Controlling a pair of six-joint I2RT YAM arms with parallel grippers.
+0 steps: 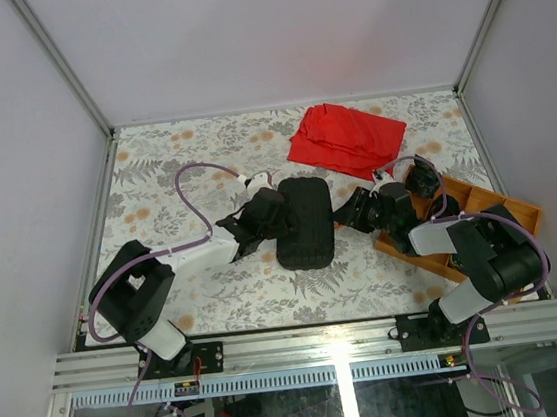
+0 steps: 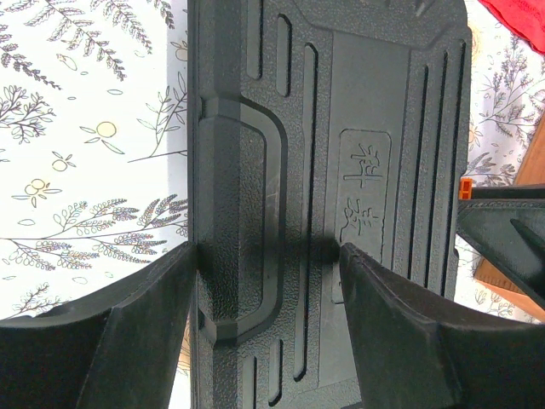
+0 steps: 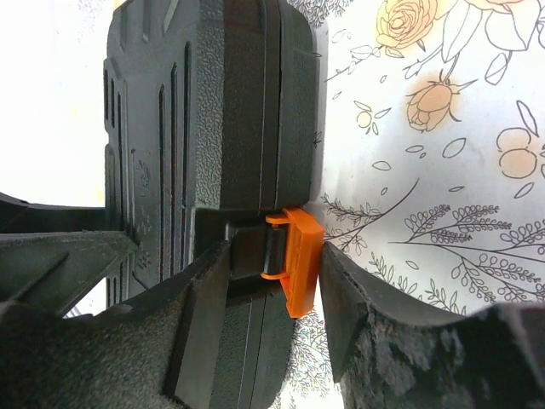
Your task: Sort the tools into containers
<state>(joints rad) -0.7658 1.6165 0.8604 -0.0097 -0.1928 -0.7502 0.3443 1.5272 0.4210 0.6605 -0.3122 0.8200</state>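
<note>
The black ribbed tool case (image 1: 303,223) lies shut and flat mid-table. My left gripper (image 1: 272,221) is at its left edge, open. In the left wrist view the left gripper (image 2: 268,251) has one fingertip against the case's (image 2: 366,102) side wall and the other resting on the lid. My right gripper (image 1: 341,211) is at the case's right edge. In the right wrist view the right gripper (image 3: 277,247) stands open around the orange latch (image 3: 298,264), which sticks out from the case (image 3: 213,102). The outer finger (image 3: 358,298) is right beside the latch. No tools show.
A crumpled red cloth (image 1: 346,138) lies behind the case to the right. A wooden tray (image 1: 480,211) sits at the right edge, partly under the right arm. The flowered table cover (image 1: 174,170) spreads to the left.
</note>
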